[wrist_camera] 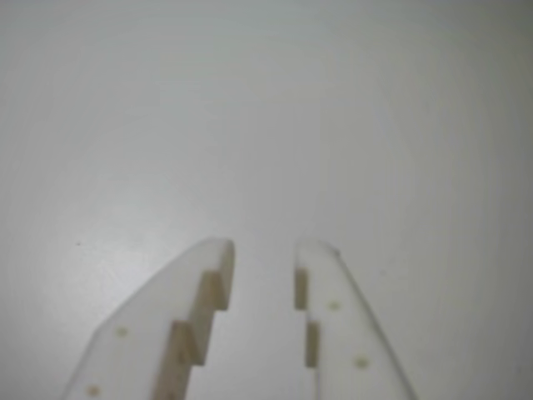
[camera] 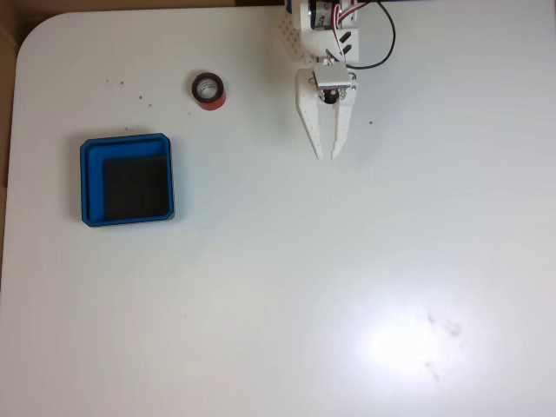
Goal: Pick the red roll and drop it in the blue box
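The red roll [camera: 212, 103] lies flat on the white table near the back, its dark ring face and pale core up. The blue box [camera: 126, 140], a shallow square tray with a black floor, sits at the left, nearer the front than the roll and apart from it. In the fixed view my white gripper [camera: 327, 155] hangs to the right of the roll, fingers pointing toward the front of the table. In the wrist view the gripper [wrist_camera: 262, 250] is narrowly open, with bare table between the fingers.
The white table [camera: 347, 278] stretches wide to the front and right, with a glare patch at the lower right. The arm's base and black cable [camera: 387, 43] stand at the back edge. The table's rounded corner is at the upper left.
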